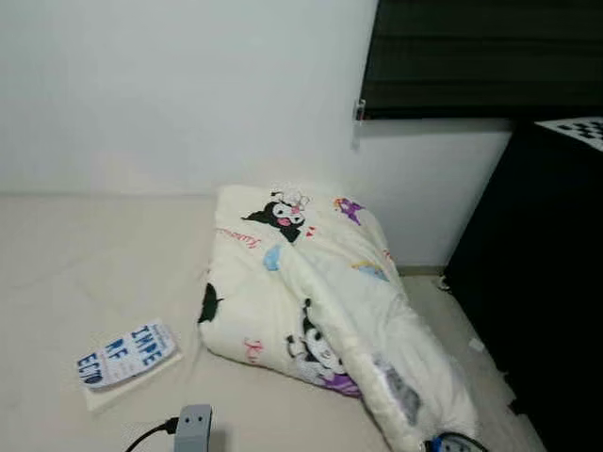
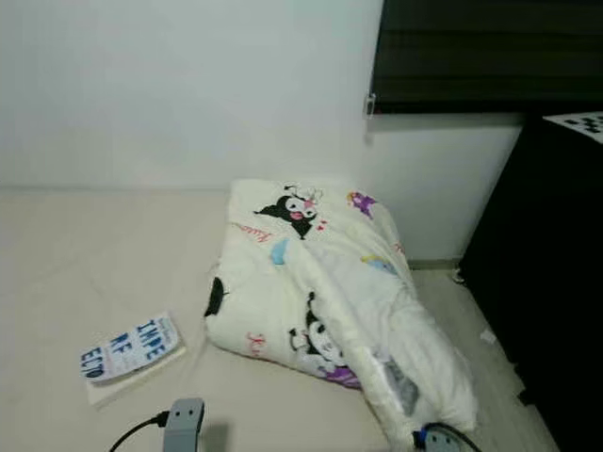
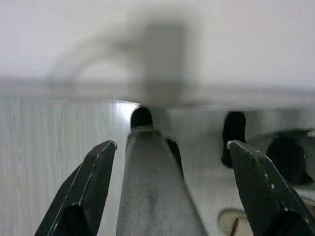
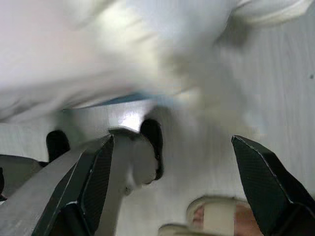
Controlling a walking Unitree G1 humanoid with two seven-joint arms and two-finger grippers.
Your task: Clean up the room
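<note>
A soft, matt cotton-like comforter (image 1: 320, 301) printed with cartoon characters lies on a smooth beige mattress sheet (image 1: 85, 254). Beside the comforter, a glossy paper booklet (image 1: 127, 355). Behind it, a matt painted white wall (image 1: 179, 85).

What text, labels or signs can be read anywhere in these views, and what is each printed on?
"INFE / RF / ECTO", roughly, in blue block letters on the booklet lying on the bed; the letters are blurred, so the reading is uncertain.
Red cursive words on the cartoon-print duvet: too small to read.
Checkerboard marker on the black cabinet: a pattern, no text.
</note>
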